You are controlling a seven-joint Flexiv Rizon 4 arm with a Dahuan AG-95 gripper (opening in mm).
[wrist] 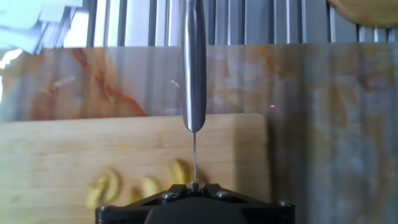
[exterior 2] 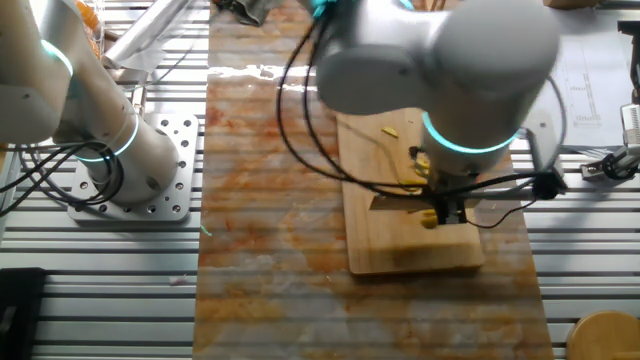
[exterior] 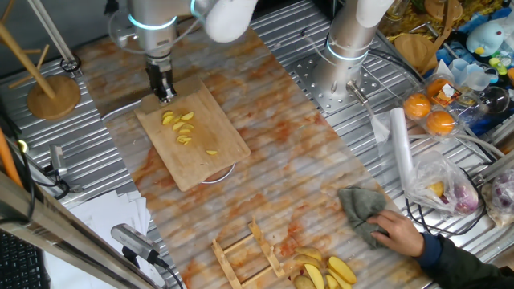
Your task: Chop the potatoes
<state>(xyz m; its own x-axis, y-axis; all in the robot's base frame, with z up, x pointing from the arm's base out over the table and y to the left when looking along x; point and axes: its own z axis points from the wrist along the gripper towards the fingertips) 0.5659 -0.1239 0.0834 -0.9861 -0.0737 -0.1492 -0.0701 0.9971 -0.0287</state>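
Lying mid-board, the potatoes (exterior: 181, 127) are thin yellow slices on the bamboo cutting board (exterior: 193, 140), which sits on the table (exterior: 265, 160). Gripper (exterior: 165, 95) hangs over board's far end w/ jaws closed on a knife (wrist: 193, 62), seen edge-on.

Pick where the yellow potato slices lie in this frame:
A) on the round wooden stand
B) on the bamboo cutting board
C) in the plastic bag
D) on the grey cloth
B: the potato slices sit in a loose cluster on the bamboo cutting board, just ahead of the knife.
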